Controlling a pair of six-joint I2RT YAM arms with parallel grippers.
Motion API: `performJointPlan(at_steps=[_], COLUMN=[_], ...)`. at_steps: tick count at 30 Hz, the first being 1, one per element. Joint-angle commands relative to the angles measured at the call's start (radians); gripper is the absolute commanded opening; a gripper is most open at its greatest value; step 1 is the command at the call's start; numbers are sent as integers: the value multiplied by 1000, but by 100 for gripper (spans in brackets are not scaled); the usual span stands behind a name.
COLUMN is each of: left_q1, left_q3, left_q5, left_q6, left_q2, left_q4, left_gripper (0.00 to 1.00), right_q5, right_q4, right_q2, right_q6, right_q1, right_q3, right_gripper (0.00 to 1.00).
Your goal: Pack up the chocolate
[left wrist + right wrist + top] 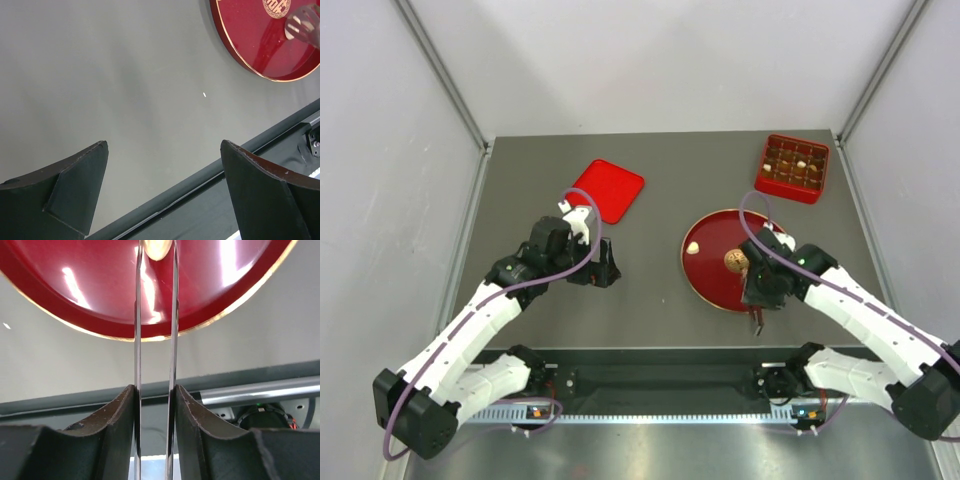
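Observation:
A red plate (715, 285) lies right of centre, with one cream chocolate (692, 246) near its left rim. My right gripper (156, 387) is shut on thin metal tongs (174, 315), which reach over the plate's (75, 290) near rim. A pale rounded piece (157, 247) shows between the tong tips at the picture's top edge; whether it is pinched I cannot tell. From above, the right gripper (758, 295) hangs over the plate's near edge. My left gripper (165, 150) is open and empty above bare table, left of the plate (260, 55).
A red compartment box (792, 190) holding several small chocolates (801, 164) stands at the back right. Its flat red lid (606, 188) lies at the back, left of centre. The table's front rail (200, 180) runs just below the left gripper (605, 268).

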State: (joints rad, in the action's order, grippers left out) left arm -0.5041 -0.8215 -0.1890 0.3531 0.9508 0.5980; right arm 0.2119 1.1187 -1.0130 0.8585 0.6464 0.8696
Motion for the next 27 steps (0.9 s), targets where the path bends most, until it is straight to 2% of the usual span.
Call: performJointPlan(at_steps=[1,7,10,20,27], left_q1=[-4,-4,-4,-4,-4], left_q3=[4,4,4,2,2], left_q5=[11,14,13,3,13], left_q6=[-8,-8,-8,-11,-9], left_q2=[-15,-14,-14,-1,9], left_q4=[-27,-26,-26,-26,-23], left_gripper=[99,99,99,99,99], right_q5=[18,67,73,46,29], right_q4=[-76,-76,-76,-148,-240], right_q2=[-56,-174,-223,-398,-573], right_q6=[-55,-125,-179,-378,-435], right_q1=[22,-4,-62,-397,-528], right_q3=[101,245,322,627,764], right_gripper=[31,30,29,29,28])
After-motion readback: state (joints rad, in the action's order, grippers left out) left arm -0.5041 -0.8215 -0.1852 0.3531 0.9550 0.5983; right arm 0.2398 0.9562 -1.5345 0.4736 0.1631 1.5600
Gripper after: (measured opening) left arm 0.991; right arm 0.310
